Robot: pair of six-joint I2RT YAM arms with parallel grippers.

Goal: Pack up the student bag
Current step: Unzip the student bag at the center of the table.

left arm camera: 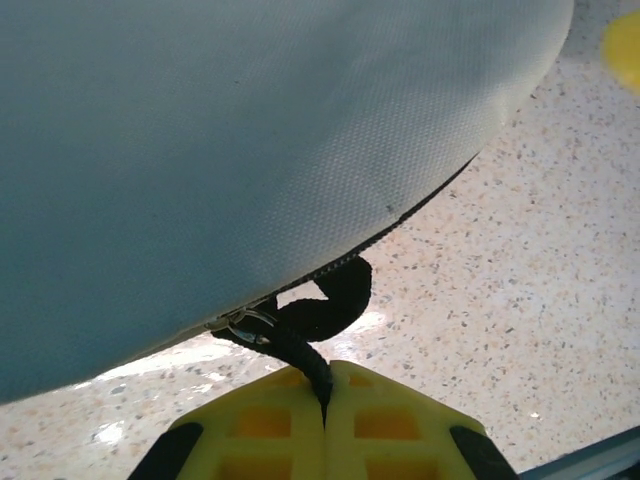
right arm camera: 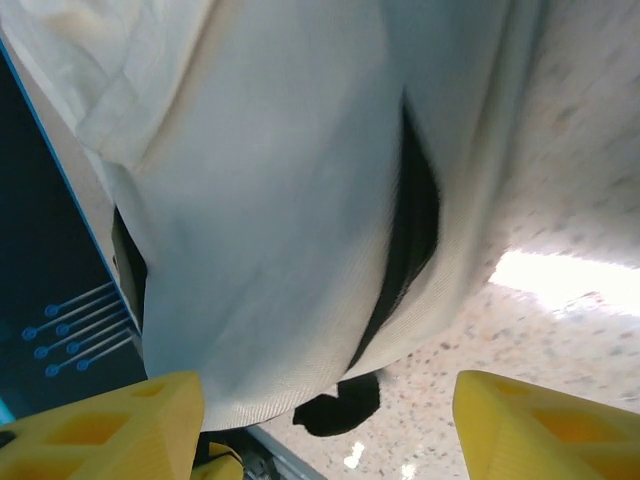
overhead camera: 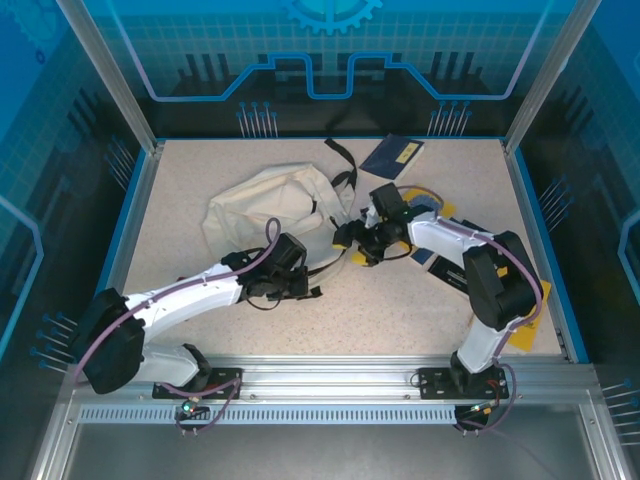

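Note:
The student bag (overhead camera: 262,205) is a cream fabric backpack lying at the table's back left centre. My left gripper (overhead camera: 298,280) is at its near edge. In the left wrist view its yellow fingers (left arm camera: 400,425) are shut on a black zipper pull cord (left arm camera: 312,365) that hangs from the bag (left arm camera: 250,150). My right gripper (overhead camera: 352,243) is at the bag's right side. In the right wrist view its fingers (right arm camera: 110,430) stand wide apart, open, with the bag's cream fabric (right arm camera: 280,200) and a black tab (right arm camera: 340,405) just ahead of them, not gripped.
A dark blue book (overhead camera: 392,155) lies at the back, right of the bag. More flat blue and yellow items (overhead camera: 440,258) lie under the right arm, and a yellow one (overhead camera: 532,318) near its elbow. Black straps (overhead camera: 345,160) trail from the bag. Blue rails (overhead camera: 555,260) edge the table.

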